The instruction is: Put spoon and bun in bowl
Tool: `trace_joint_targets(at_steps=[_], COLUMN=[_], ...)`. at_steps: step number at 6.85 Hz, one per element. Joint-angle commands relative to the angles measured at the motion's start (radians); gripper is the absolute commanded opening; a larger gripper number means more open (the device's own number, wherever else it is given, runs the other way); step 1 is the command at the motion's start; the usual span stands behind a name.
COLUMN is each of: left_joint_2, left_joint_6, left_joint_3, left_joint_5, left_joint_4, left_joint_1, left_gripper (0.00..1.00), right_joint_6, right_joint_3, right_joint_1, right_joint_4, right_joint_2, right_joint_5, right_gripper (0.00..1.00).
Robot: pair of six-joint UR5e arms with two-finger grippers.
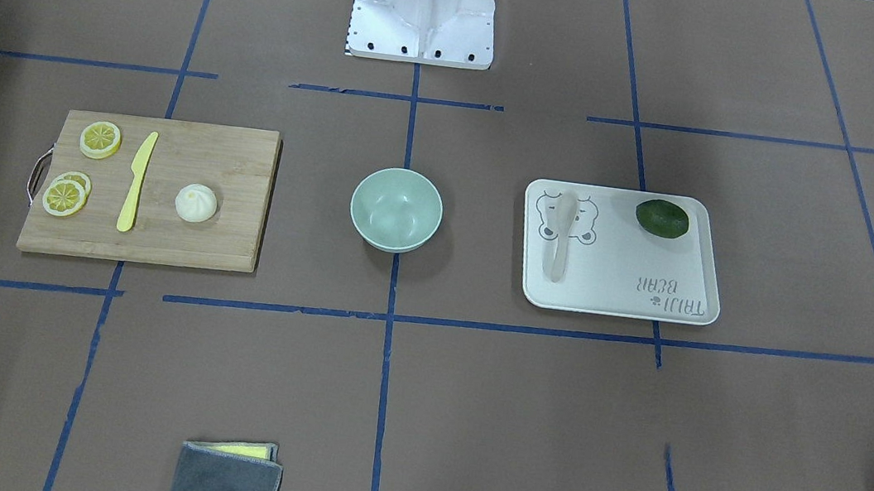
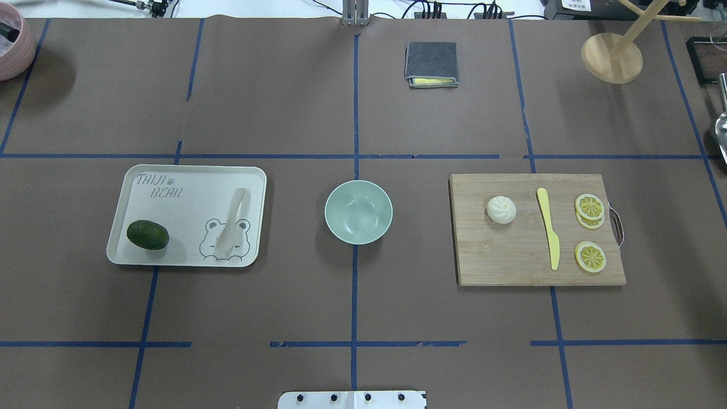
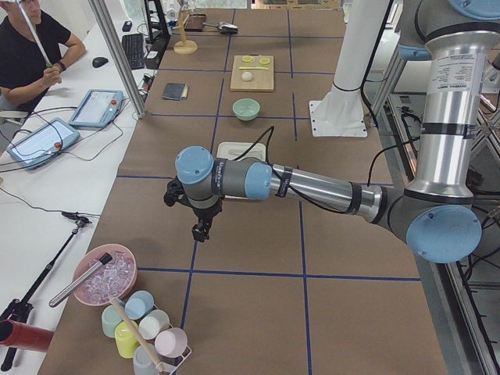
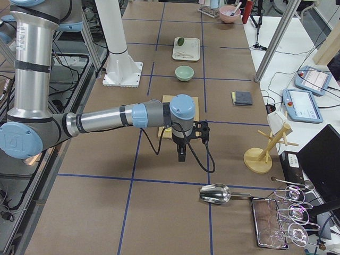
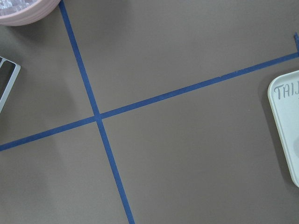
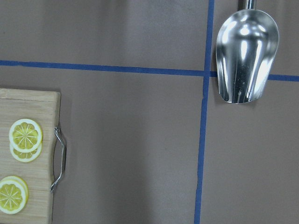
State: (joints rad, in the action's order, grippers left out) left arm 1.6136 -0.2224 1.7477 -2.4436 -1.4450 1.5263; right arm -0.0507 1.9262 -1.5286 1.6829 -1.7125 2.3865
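Note:
The beige spoon [image 1: 561, 240] lies on the white bear-print tray [image 1: 627, 260], scoop toward the robot; it also shows in the overhead view [image 2: 231, 223]. The white bun [image 1: 196, 203] sits on the wooden cutting board [image 1: 189, 157], as the overhead view [image 2: 501, 209] also shows. The mint-green bowl [image 1: 396, 209] stands empty at the table's middle [image 2: 358, 211]. My left gripper [image 3: 201, 230] hangs over bare table beyond the tray's outer end. My right gripper [image 4: 181, 155] hangs beyond the board's outer end. I cannot tell whether either is open or shut.
A dark green avocado [image 2: 147, 234] lies on the tray. A yellow knife [image 2: 548, 227] and lemon slices [image 2: 589, 207] lie on the board. A folded grey cloth [image 2: 431, 64] is at the far side. A metal scoop [image 6: 245, 56] and a pink bowl [image 5: 23, 11] lie at the table's ends.

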Motion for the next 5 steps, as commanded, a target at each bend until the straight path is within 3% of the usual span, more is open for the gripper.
trace_joint_targets(at_steps=[1, 5], left_joint_2=[-0.001, 0.006], left_joint_6=[0.008, 0.002], left_joint_3=[0.000, 0.054], left_joint_5=[-0.002, 0.003], left_joint_4=[-0.002, -0.014], left_joint_1=[0.000, -0.002], left_gripper=[1.00, 1.00], right_joint_6=[0.000, 0.005], right_joint_3=[0.004, 0.004], right_joint_1=[-0.001, -0.001], right_joint_4=[-0.002, -0.003], right_joint_2=[-0.003, -0.003], right_joint_5=[0.005, 0.005], right_gripper=[1.00, 1.00])
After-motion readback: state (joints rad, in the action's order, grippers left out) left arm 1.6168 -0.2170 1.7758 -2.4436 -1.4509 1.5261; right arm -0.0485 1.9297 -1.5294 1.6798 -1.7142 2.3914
